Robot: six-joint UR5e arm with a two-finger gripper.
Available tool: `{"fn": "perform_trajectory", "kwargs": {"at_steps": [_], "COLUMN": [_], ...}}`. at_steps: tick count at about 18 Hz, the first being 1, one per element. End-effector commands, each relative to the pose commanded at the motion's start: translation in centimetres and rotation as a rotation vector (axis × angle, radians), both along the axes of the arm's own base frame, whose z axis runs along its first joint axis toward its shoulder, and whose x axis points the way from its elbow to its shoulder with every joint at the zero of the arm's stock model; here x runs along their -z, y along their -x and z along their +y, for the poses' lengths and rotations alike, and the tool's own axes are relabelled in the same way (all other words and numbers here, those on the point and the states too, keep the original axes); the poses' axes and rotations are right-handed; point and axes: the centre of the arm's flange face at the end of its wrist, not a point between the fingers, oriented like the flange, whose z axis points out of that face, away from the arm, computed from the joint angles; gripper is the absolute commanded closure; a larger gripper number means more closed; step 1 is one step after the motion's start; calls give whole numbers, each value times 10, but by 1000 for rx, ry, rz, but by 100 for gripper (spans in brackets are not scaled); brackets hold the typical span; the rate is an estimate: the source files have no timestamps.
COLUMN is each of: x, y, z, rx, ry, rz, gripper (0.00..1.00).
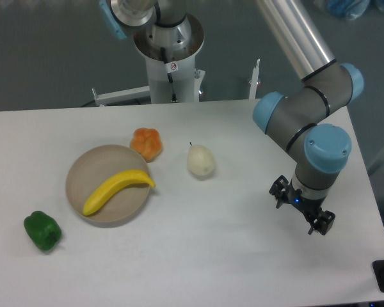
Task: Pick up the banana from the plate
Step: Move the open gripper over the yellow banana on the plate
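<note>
Camera view from above and in front shows the end effector point(303, 213) hanging low over the white counter point(198, 256), far to the right of the round, shallow, beige-tan plate point(83, 167). Its two dark fingers stand apart with nothing between them, so it is spread and empty.

On that plate lies the smooth, bright yellow, curved toy banana point(118, 189), which spans nearly the full width of the dish. Its long axis runs on a diagonal, from the plate's lower left rim up toward the plate's right edge, where its tip just overhangs the rim. The curve bows upward, away from the viewer. It rests flat and unobstructed, with nothing touching it.

The relation that matters: the banana lies well apart from the end effector, directly leftward across the counter and slightly farther back. I judge the arm must cross that gap, then turn the fingers so they close across the banana's narrow width, not along its length.

Around the plate: a pale cream pear point(201, 161) to its right, an orange lumpy fruit point(147, 143) touching its upper right rim, and a glossy green pepper point(42, 231) off its lower left.
</note>
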Motion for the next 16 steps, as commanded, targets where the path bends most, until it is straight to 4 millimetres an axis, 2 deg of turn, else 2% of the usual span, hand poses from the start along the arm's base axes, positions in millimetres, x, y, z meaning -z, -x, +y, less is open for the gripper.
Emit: {"fn": "perform_trajectory", "kwargs": {"at_steps": [3,4,6,8,11,13,14,16], "x": [-5,-12,-12,-13,-17,-14,-16,-15], "y": [-12,-30,-49,-87,-129,-164,-192,-230], "z": [6,16,19,31,27,16,10,-3], "rx": [1,18,8,32,33,55,69,77], "ry": [-9,-14,-11,-5,1,5,12,21], "rz": [-2,-3,-17,-25,-51,-88,-103,-131], "gripper": [0,0,0,0,0,0,0,0]}}
